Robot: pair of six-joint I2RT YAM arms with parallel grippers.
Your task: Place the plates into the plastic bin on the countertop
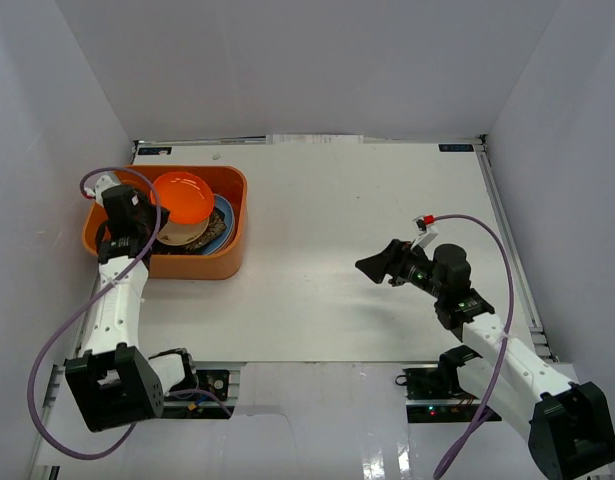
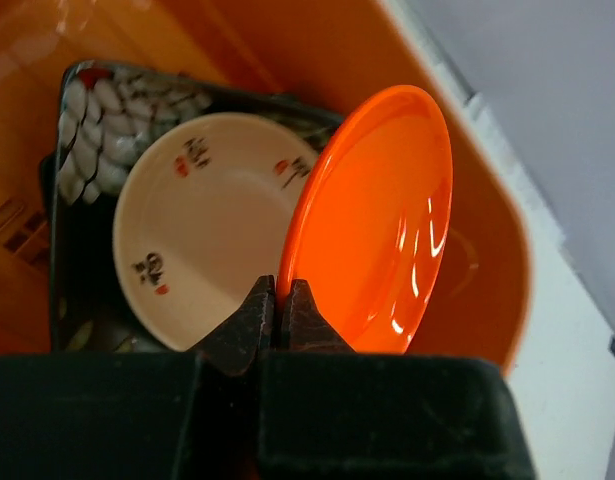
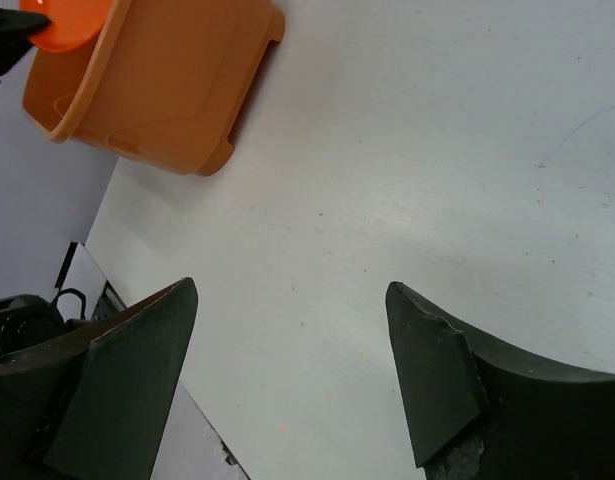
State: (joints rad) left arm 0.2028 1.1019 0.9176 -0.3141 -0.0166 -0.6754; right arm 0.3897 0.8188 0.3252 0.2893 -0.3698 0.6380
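The orange plate (image 2: pixel 372 220) hangs tilted on edge over the plastic bin (image 2: pixel 317 50), glossy face up and to the side. The left fingers (image 2: pixel 269 312) are clamped on its lower rim, with only the thickness of the rim between their tips. The plate sits over the middle of the bin. Whether its edge touches anything beneath cannot be told.

Inside the bin, directly under the held plate, a cream plate (image 2: pixel 202 220) with small red and black marks lies flat on a square black floral plate (image 2: pixel 97 110). In the top view a light blue plate (image 1: pixel 225 222) shows its rim under that stack, toward the bin's right wall.

The bin stands on the white bench (image 1: pixel 367 190), and the left arm reaches in over the bin's near-left corner. A purple cable (image 1: pixel 97 180) loops just left of the bin.

Well to the right of the bin, and nearer the arm bases, the right fingers (image 1: pixel 372 267) hover low over bare bench. They are spread wide with nothing between them, tips pointing back toward the bin.
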